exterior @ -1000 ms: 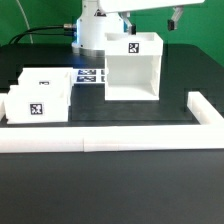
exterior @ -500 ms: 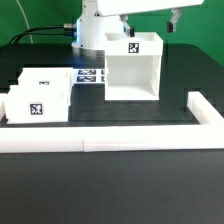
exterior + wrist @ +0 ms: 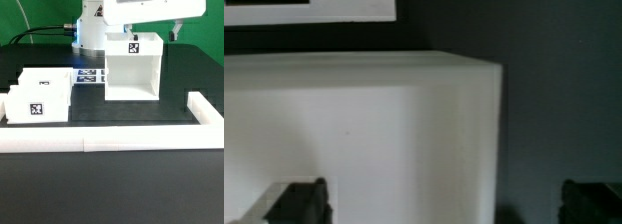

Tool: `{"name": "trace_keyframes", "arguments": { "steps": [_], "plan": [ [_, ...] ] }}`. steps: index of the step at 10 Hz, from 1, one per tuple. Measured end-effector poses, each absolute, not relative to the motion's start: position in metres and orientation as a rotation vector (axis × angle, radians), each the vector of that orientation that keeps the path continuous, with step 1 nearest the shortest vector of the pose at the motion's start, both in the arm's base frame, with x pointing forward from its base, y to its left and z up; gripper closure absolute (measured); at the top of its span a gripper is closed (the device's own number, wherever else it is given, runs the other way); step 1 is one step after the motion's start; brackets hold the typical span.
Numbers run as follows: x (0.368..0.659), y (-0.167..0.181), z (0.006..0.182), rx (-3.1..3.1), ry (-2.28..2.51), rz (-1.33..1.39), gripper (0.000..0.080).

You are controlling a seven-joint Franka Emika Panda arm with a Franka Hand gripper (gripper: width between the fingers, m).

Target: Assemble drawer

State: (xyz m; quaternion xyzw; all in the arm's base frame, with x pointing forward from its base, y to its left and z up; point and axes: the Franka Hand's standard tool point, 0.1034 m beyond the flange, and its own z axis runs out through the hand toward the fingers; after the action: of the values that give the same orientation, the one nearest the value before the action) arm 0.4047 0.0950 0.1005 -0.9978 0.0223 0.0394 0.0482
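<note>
The drawer's tall white shell [image 3: 131, 66] stands upright at the table's middle, open side facing the camera, with a square tag on its top. Two small white trays [image 3: 46, 84] [image 3: 37, 106], each with a tag, sit one behind the other at the exterior view's left. My gripper [image 3: 155, 32] hangs open and empty just above the shell's top, at its edge on the exterior view's right. In the wrist view the shell's top face [image 3: 367, 120] fills the space below the gripper [image 3: 441, 200], with one dark fingertip [image 3: 299, 200] over the shell and the other beyond its edge.
The marker board [image 3: 90, 75] lies flat between the trays and the shell. A long low white border wall [image 3: 100, 141] runs along the front and turns back at the exterior view's right [image 3: 205, 108]. The robot's white base [image 3: 90, 35] stands behind the shell.
The gripper has come down toward the shell's top. The shell and trays have not moved.
</note>
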Motion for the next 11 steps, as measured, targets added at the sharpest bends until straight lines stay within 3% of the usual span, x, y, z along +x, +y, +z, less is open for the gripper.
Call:
{"name": "trace_keyframes", "arguments": {
  "steps": [2, 4, 5, 6, 7, 11],
  "plan": [
    [0.4047, 0.0967, 0.0988, -3.042, 0.072, 0.119, 0.0152],
    [0.4047, 0.0965, 0.0988, -3.042, 0.073, 0.119, 0.0455],
    [0.4047, 0.0965, 0.0988, -3.042, 0.073, 0.119, 0.0455],
    [0.4047, 0.0965, 0.0987, -3.042, 0.073, 0.119, 0.0664],
    [0.4048, 0.0964, 0.0988, -3.042, 0.073, 0.119, 0.0756],
    [0.4054, 0.096, 0.0992, -3.042, 0.075, 0.117, 0.076]
  ]
}}
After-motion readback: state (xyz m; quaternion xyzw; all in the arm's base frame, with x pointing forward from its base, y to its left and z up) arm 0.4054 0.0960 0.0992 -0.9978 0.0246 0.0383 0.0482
